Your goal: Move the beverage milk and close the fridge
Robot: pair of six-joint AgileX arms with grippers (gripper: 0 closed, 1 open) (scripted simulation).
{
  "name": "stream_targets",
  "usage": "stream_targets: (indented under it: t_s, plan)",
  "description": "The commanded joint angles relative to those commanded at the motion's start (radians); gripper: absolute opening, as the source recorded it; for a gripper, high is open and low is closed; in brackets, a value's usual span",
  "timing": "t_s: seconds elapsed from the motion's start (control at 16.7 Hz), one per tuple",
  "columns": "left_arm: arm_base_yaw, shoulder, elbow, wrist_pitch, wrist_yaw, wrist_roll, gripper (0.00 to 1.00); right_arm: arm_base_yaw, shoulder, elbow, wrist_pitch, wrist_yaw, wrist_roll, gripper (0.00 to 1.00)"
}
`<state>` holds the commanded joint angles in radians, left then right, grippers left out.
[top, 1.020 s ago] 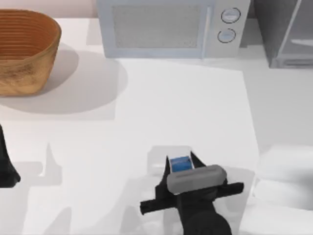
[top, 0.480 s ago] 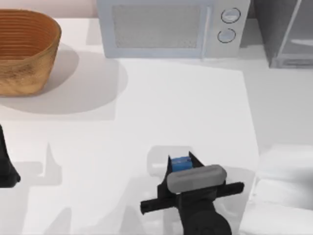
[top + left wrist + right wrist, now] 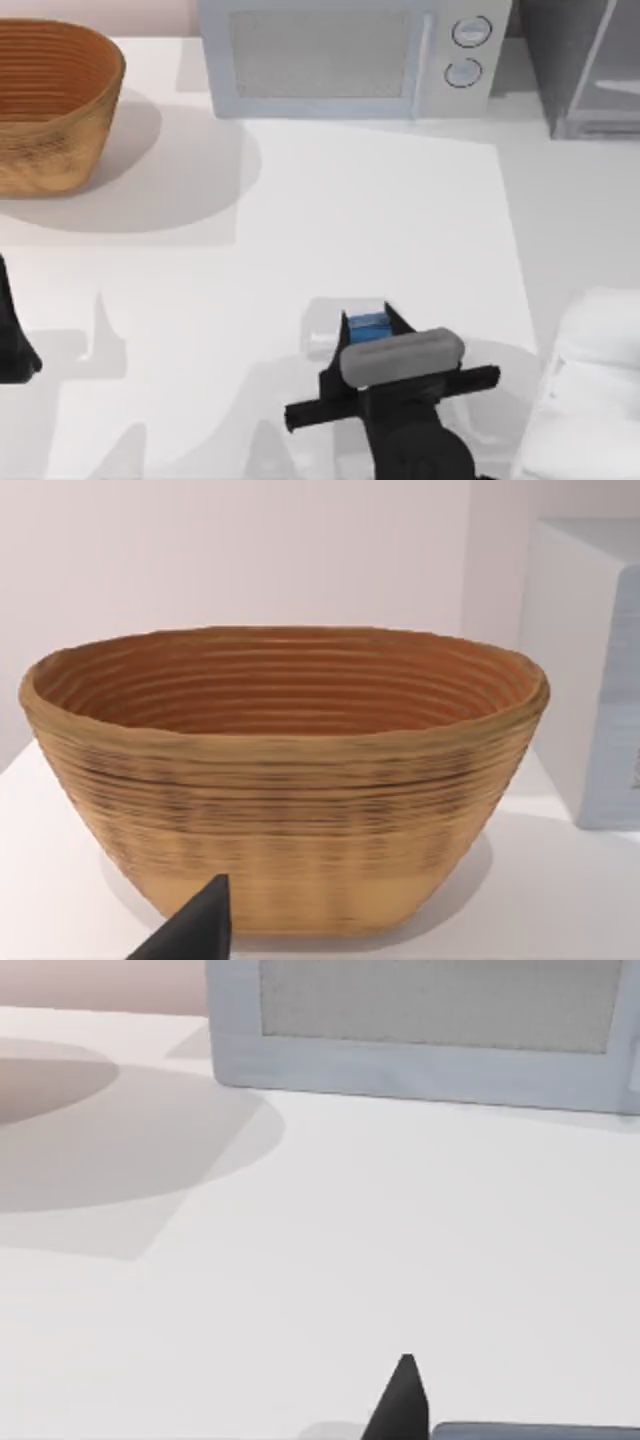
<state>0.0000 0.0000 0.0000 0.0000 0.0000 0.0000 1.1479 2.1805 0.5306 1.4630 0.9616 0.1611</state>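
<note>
One beverage milk [image 3: 368, 324] clasped between the fingers of the right gripper [image 3: 370, 327], near the table's [image 3: 300, 260] front edge, likely gripped for carrying. Well ahead and rightward of that pincer, fridge [image 3: 590, 70] with door apparently ajar, not yet shut. Straight ahead, microwave [image 3: 345, 55]. Far leftward, basket [image 3: 50, 100]; left gripper [image 3: 195, 930] parked facing it, finger state impossible to tell.
</note>
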Motion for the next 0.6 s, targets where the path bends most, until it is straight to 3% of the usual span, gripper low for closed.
stream_targets:
  t_s: [0.6]
  plan:
    - [0.000, 0.000, 0.000, 0.000, 0.000, 0.000, 1.00, -0.003, -0.101, -0.010, -0.094, -0.002, 0.004, 0.00]
